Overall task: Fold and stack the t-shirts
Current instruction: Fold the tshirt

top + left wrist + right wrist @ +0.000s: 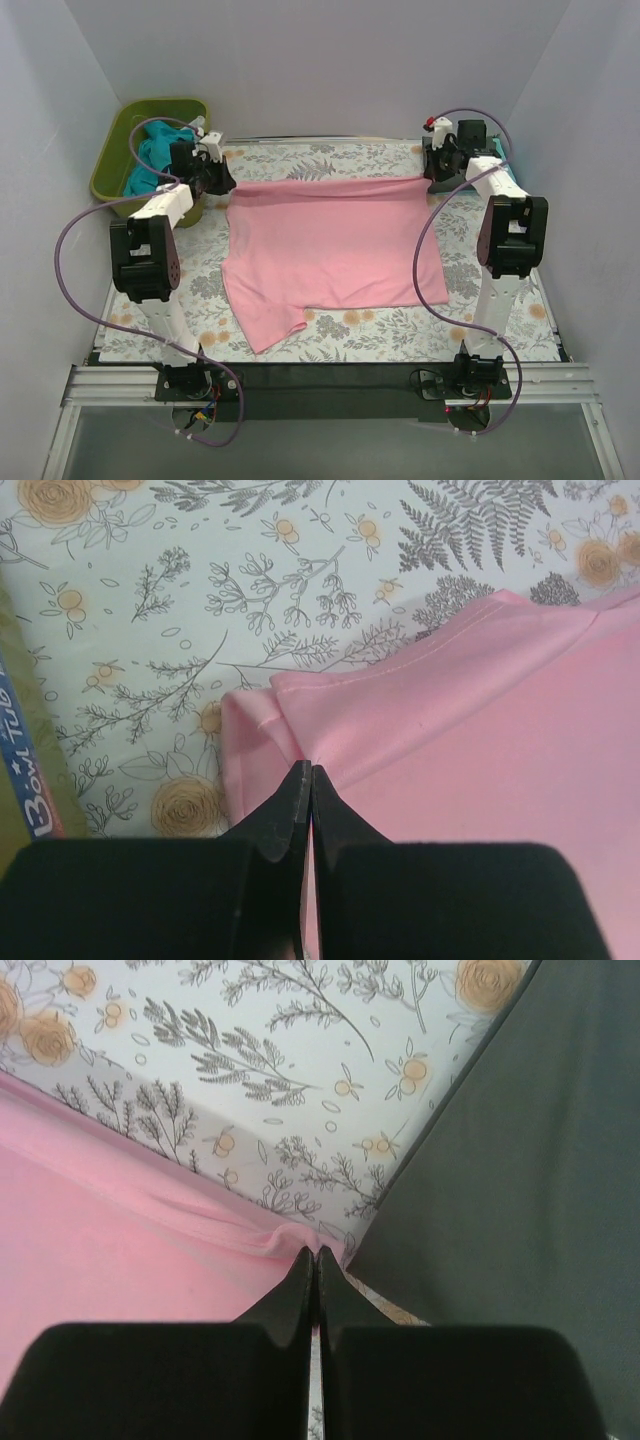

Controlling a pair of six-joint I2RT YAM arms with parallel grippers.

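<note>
left gripper: fingers pressing flat together with no gap showing, pinching the far-left corner of the pink t-shirt right at its stitched hem; fabric bunching into a small fold just ahead of the tips.
right gripper: fingers likewise squeezing together, clamping the far-right corner of the same shirt; cloth wrinkling at the tips.
pink t-shirt: lying spread across the middle of the table cloth, far edge running almost straight between the two grippers; one sleeve sticking out at the near-left corner. Not telling whether the held edge is resting on the cloth or sitting just above it.
dark grey t-shirt: lying just beside the right gripper, on its right, filling that side of the right wrist view.
teal t-shirts: sitting crumpled inside the tub.
tub: standing at the far-left corner of the table, near the left gripper; its olive wall showing at the left edge of the left wrist view.
</note>
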